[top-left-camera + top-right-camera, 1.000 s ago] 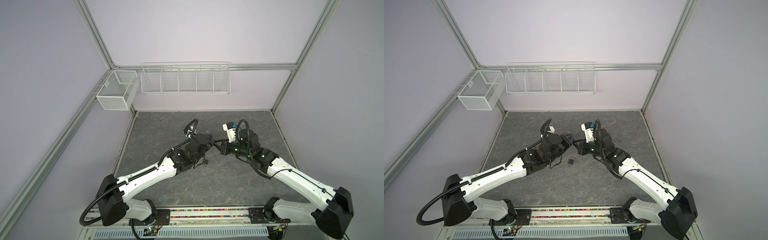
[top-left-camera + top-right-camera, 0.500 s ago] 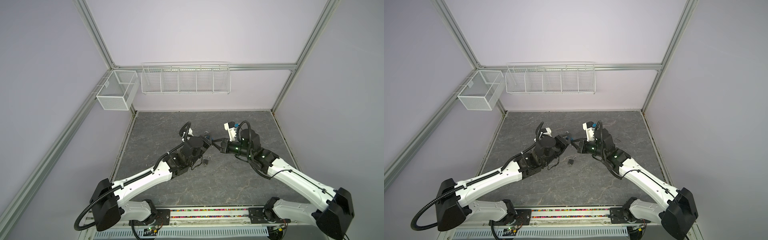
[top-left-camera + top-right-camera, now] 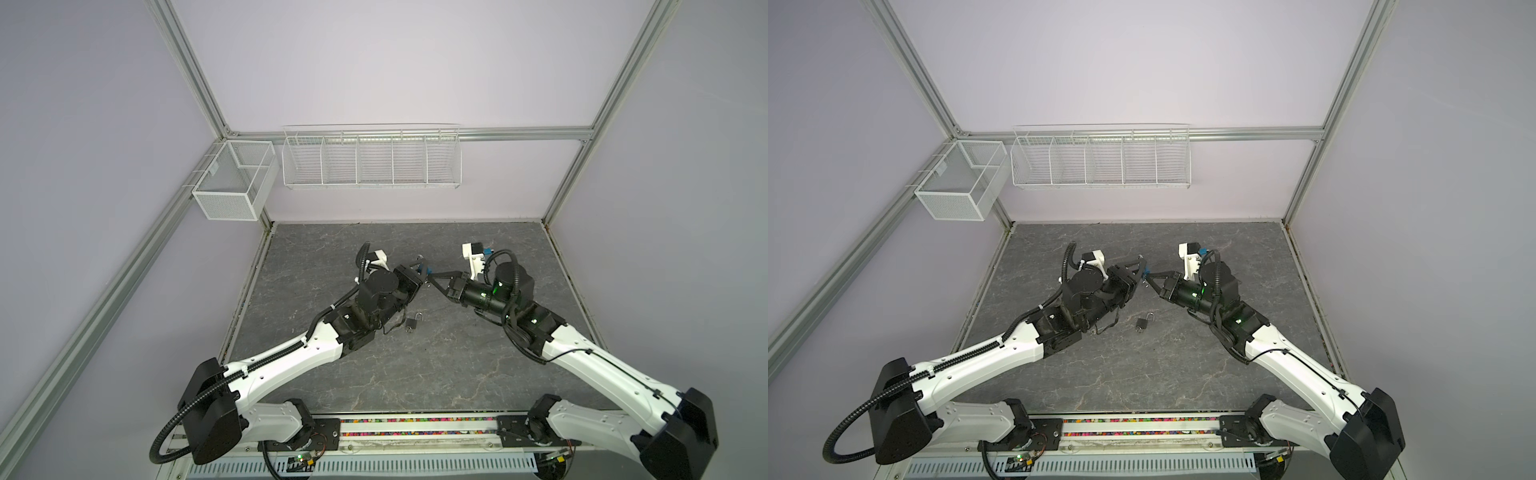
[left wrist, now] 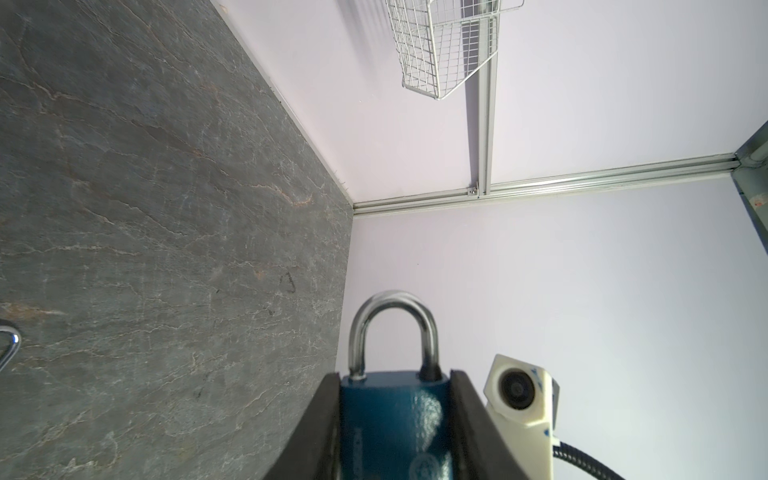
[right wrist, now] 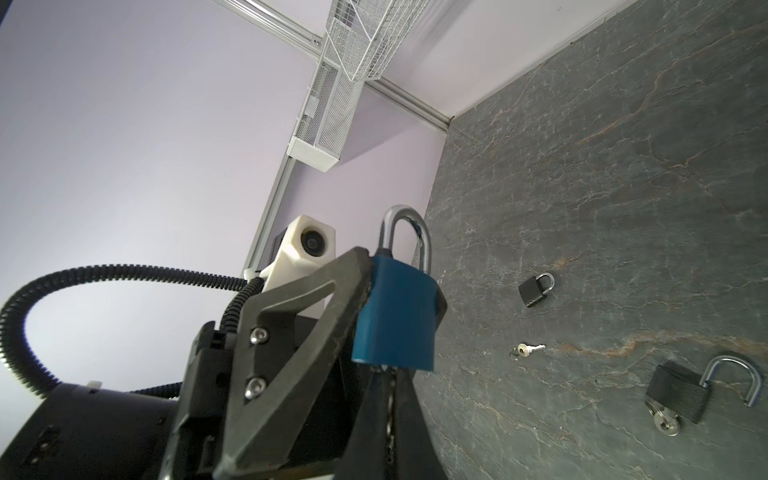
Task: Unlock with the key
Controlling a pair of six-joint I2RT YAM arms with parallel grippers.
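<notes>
Padlock (image 5: 397, 316) stays clamped in my left end effector (image 4: 395, 376), still locked. Right end effector (image 5: 388, 374), pinched together, reaches its base.

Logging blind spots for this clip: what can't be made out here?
Any key in the right claw: right wrist view, its shut fingers cover it; both top views, too small.
Keyhole of the blue padlock: left wrist view, cut off by the bottom edge; right wrist view, hidden behind the right claw.
</notes>
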